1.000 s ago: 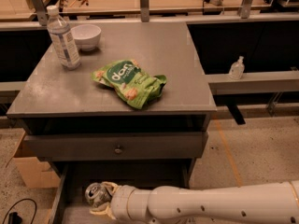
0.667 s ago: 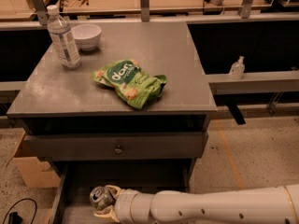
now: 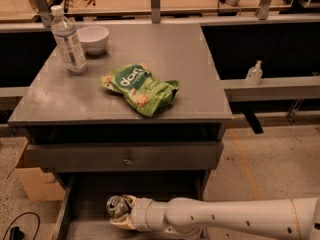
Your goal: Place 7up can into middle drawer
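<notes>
Late stage of placing: 7up can (image 3: 116, 205) gripped between jaws of gripper (image 3: 123, 215), low inside open middle drawer (image 3: 64, 216) toward left side, apparently not yet resting on floor; release and withdrawal left.

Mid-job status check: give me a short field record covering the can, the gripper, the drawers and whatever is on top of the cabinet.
gripper: low in view, reaching into the open middle drawer, shut on the 7up can
7up can: silver top towards the camera; contact with the drawer floor cannot be told
middle drawer: pulled out
upper drawer front: closed
cabinet top: green snack bag, clear bottle, white bowl
release: not yet done
</notes>
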Motion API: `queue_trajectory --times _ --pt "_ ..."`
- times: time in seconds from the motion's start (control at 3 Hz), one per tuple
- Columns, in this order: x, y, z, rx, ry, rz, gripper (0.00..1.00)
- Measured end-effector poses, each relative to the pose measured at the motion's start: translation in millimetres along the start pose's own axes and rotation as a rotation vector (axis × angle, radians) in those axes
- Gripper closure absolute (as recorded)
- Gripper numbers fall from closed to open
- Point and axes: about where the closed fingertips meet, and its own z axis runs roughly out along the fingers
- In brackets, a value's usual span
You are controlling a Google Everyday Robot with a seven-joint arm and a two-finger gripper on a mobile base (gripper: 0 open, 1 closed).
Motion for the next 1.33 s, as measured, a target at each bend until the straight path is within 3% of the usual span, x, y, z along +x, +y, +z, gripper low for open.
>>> queue_trajectory --times 0.67,1.33 --pt "28 -14 7 0.006 -0.034 0.051 0.53" --pt "35 -19 0 0.025 0.000 0.093 0.01"
